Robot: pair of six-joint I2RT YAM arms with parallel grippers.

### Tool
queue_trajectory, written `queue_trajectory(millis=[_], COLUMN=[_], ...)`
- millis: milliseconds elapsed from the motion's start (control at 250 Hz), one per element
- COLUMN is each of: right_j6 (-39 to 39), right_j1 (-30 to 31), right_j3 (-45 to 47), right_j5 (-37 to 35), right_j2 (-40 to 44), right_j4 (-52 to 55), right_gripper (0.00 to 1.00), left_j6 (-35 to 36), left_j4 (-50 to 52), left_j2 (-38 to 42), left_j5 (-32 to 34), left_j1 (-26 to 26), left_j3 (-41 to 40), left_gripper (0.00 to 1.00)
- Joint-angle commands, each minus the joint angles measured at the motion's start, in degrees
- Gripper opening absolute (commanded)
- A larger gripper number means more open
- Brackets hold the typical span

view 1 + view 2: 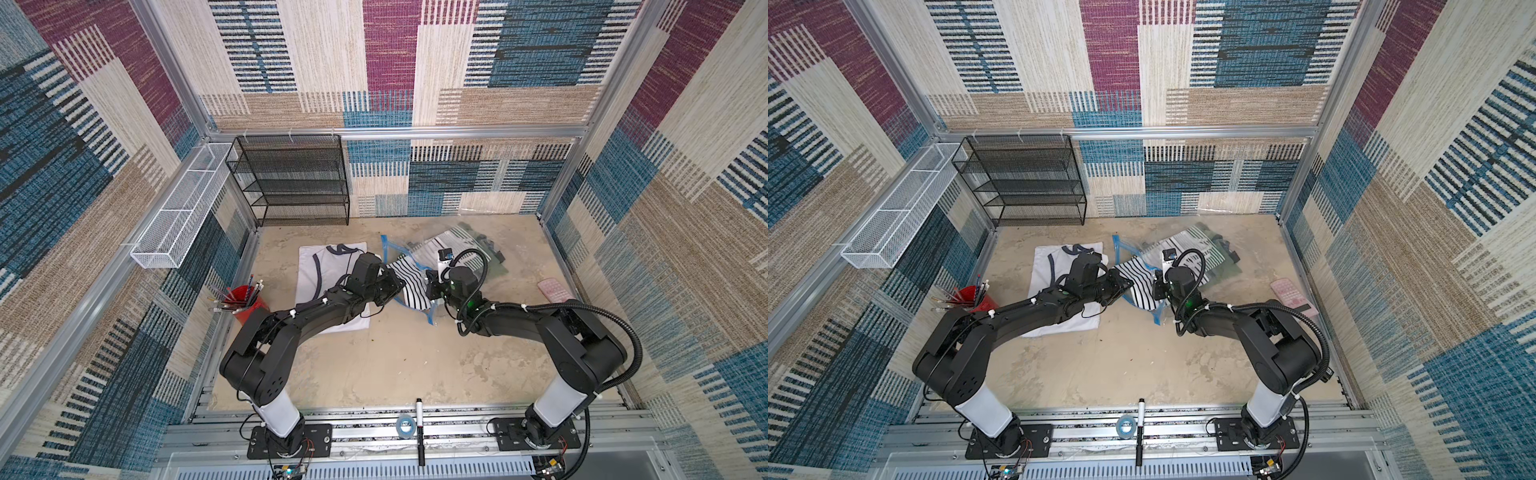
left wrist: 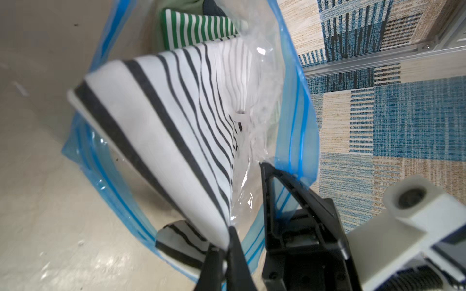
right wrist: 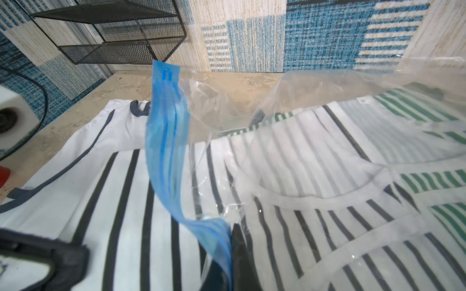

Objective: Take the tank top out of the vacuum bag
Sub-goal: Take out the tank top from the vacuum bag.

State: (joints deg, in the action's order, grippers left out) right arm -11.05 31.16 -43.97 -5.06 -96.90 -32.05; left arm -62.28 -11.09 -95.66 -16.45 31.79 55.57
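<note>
Both your arms are matte black with rounded, boxy joints. Each has a white sleeve point(image 1: 278, 409) on its lowest link, above a black base plate point(image 1: 266, 441) fixed with silver screws. Your left arm point(image 1: 316, 316) carries thin black wires held by white zip ties point(image 1: 293, 312). Your right arm point(image 1: 519, 322) wears a thick ribbed black conduit point(image 1: 635, 353) and shows a green light point(image 1: 471, 303). Your left hand point(image 2: 227, 241) and right hand point(image 2: 264, 168) have black tapered fingers point(image 2: 238, 267). A white camera mount point(image 2: 416, 214) sits on the right wrist.

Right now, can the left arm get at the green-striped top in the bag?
Probably not. The left gripper is shut on the black-striped top, which fills the mouth of the bag in front of the green-striped top. That one lies deeper inside, so the arm would have to clear the black-striped one first.
</note>
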Motion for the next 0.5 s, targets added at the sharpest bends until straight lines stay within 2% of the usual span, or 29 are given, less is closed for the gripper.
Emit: queue_trajectory(millis=[0,172,216,388,496], right_j6=[-0.20,-0.02,0.03,0.06,0.08], right_j1=[-0.03,-0.01,0.02,0.03,-0.01], right_j3=[-0.42,-0.33,-0.34,-0.46,-0.43], right_j5=[0.30,0.65,0.72,1.19,1.37], right_j2=[-0.04,0.15,0.16,0.05,-0.04], right_j4=[-0.52,-0.71,-0.65,-0.79,-0.74], right_gripper=[0.00,0.00,0.00,0.00,0.00], left_j6=[2.17,1.25,0.90,-1.12,-2.56], left_j4=[0.97,-2.52,-3.41,-6.79,-8.83], left_j2=[-0.10,-3.18,-3.61,-4.19,-5.28], left_j5=[0.64,-1.20,-1.24,-0.94,-0.94], left_j1=[-1.25,-2.08,-2.08,-2.08,-2.05], left_j3=[-1.89,-2.76,-2.88,-4.72,-5.17], left_gripper=[0.00,0.00,0.03,0.36,0.43])
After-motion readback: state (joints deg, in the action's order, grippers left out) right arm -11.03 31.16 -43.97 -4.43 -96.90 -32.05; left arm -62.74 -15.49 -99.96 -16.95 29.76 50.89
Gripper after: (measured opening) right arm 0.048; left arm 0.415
